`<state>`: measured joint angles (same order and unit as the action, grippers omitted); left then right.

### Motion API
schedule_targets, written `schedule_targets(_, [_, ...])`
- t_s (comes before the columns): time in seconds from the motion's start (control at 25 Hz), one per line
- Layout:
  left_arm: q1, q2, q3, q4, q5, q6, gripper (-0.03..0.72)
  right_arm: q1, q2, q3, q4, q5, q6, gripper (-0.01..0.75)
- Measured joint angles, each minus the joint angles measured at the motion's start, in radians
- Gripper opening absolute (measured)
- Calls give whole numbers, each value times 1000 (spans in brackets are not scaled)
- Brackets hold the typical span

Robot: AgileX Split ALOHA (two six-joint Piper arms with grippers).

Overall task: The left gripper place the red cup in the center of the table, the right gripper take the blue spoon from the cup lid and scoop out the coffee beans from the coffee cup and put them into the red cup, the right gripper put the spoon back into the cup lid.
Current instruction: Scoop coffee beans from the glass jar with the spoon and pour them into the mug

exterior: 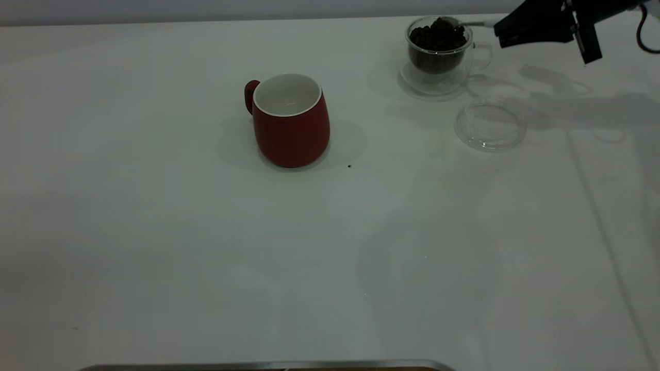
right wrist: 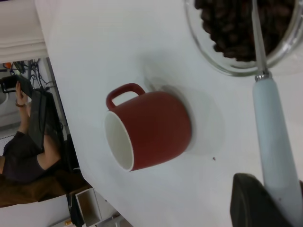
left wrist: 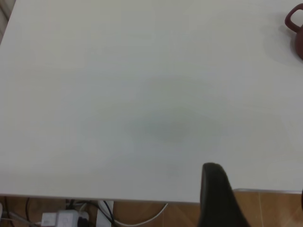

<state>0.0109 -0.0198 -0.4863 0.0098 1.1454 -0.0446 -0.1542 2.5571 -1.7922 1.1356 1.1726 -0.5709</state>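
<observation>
The blue spoon (right wrist: 274, 142) was pinched in the jaws of the right gripper (exterior: 502, 32), its pale handle running out from them and its metal shank reaching over the rim of the coffee cup (exterior: 439, 54). Its bowl lay in or on the heap of coffee beans (exterior: 438, 35); whether it was already loaded could not be told. The spoon's long axis pointed from the gripper, at the far right of the surface (exterior: 206, 257), toward the glass cup just to its left in the exterior view.

The red cup (exterior: 290, 119) stood upright near the middle of the surface, handle turned to the left, its white inside seemingly empty. It stood well apart from the coffee cup, farther along the same leftward line and nearer the camera. So the coming carry would likely run from the glass cup leftward across open surface to the red cup's mouth, with the spoon kept level. The right arm was far nearer both cups.

The cup lid (exterior: 490, 125), clear and empty, lay flat just in front of the coffee cup, beneath the right arm. A single dark speck (exterior: 349, 166), possibly a bean, lay beside the red cup.

The left gripper (left wrist: 218, 198) hung back at the surface's near edge, well away from the red cup; its jaws were open.
</observation>
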Motion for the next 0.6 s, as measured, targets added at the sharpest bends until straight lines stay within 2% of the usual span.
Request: schedule_targets(0.6, [0,0,0,0,0,2,482,0,-45,42,5,-1,1,95])
